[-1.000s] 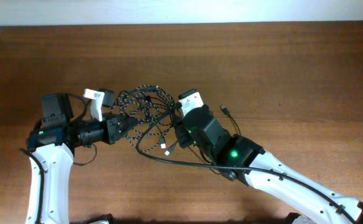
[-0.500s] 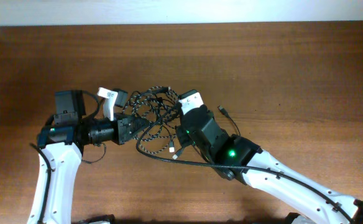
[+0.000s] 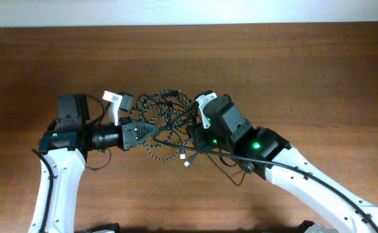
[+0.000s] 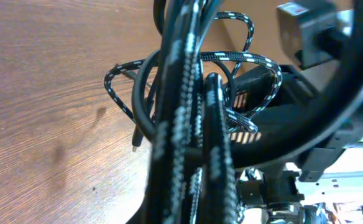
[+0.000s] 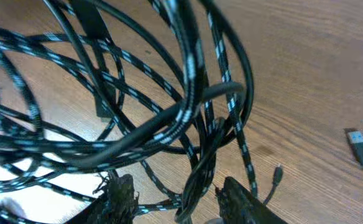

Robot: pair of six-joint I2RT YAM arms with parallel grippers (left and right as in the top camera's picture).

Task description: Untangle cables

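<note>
**Wooden table (image 3: 305,71), both arms at one tangle**

Closest to us in the overhead view, the left arm (image 3: 46,188) and the right arm (image 3: 318,194) rise from the bottom edge, both white. Just past them a loose plug end (image 3: 188,162) lies on the wood, below the heap.

Next we reach the left gripper (image 3: 149,131), pointing rightward into the cables (image 3: 166,113). Its jaws are clamped tight on the braided cable (image 4: 184,118), whose speckled strands run straight up past its wrist camera. The black cable (image 4: 139,93) loops just beside them.

Opposite it, the right gripper (image 3: 193,134) meets the heap from the other side. In its wrist view the fingers (image 5: 242,198) stand apart, and we see several strands passing between them unpinched. Off to the right a USB plug (image 5: 357,140) lies flat on the wood, apart from the loops.

So the cables sit mid-table, a mass of crossing loops between the two grippers. Beyond them the wood runs on to a pale strip (image 3: 176,11) at the far edge.
</note>
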